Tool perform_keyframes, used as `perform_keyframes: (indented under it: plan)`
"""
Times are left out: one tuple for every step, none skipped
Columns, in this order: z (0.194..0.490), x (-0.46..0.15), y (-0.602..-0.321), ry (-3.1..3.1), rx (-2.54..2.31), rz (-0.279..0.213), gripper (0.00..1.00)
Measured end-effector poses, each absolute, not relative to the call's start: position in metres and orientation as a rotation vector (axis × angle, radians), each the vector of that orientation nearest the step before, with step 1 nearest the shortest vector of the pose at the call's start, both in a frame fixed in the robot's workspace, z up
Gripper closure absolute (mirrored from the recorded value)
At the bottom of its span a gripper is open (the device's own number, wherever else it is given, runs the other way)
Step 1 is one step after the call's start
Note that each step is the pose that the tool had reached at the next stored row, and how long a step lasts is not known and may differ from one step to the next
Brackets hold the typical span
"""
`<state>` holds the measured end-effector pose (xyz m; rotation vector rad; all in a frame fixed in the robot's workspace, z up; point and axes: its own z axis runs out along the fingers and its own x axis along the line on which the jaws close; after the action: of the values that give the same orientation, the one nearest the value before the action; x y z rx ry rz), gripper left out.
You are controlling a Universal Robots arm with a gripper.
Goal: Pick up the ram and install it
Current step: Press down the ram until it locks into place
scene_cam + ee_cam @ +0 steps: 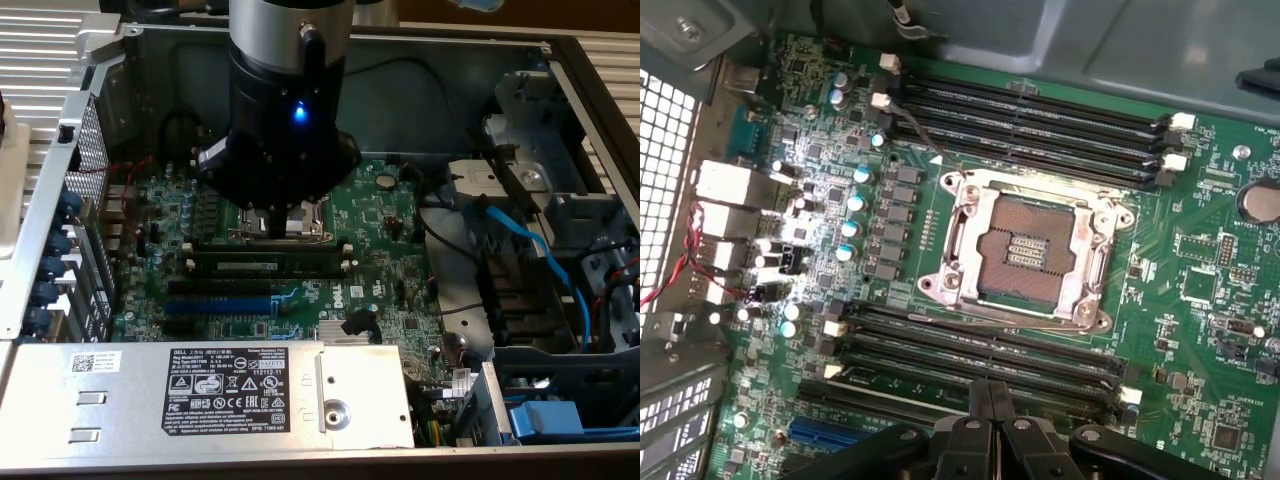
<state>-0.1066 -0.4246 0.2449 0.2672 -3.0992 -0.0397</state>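
I see the ram lying long and flat in the row of black slots just below the CPU socket in the exterior view, its white label strip facing up, white clips at both ends. It sits level with the board, seated in line with the slots next to it. Nothing is touching it from above that I can make out.

My gripper shows in the wrist view with its two black fingers pressed together, tips meeting, nothing pinched between them. They hang just over the nearer bank of slots, beside the socket, whose metal frame lies closed around the bare contact pad.

On the far side of the socket I have a second bank of black slots with white clips. A row of round capacitors runs along one flank of the socket, with silver ports and red wires beyond them at the case wall.

In the exterior view the arm looms over the socket, a blue light glowing on its body. Below the ram is the blue slot, then the silver power supply with its label. A blue cable crosses the drive bays at the exterior view's right.
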Motion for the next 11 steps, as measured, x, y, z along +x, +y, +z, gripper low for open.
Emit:
perform_keyframes:
  plan:
    - [0.2449,-0.1066,-0.4246,-3.101,0.248,-0.040,0.90]
    - [0.2449,-0.1066,-0.4246,-3.103,0.229,-0.040,0.90]
    - [0.2449,-0.1066,-0.4246,-3.104,0.208,-0.041,0.90]
    - [0.2449,-0.1066,-0.4246,-3.106,0.189,-0.041,0.90]
    - [0.2450,-0.1066,-0.4246,-3.107,0.170,-0.041,0.90]
    - [0.2450,-0.1066,-0.4246,-3.108,0.149,-0.042,0.90]
    - [0.2450,-0.1066,-0.4246,-3.109,0.130,-0.042,0.90]
    - [0.2451,-0.1066,-0.4246,-3.110,0.110,-0.042,0.90]
    - [0.2451,-0.1066,-0.4246,-3.111,0.090,-0.042,0.90]
    - [0.2451,-0.1066,-0.4246,-3.112,0.070,-0.043,0.90]
    - [0.2451,-0.1066,-0.4246,-3.112,0.052,-0.043,0.90]
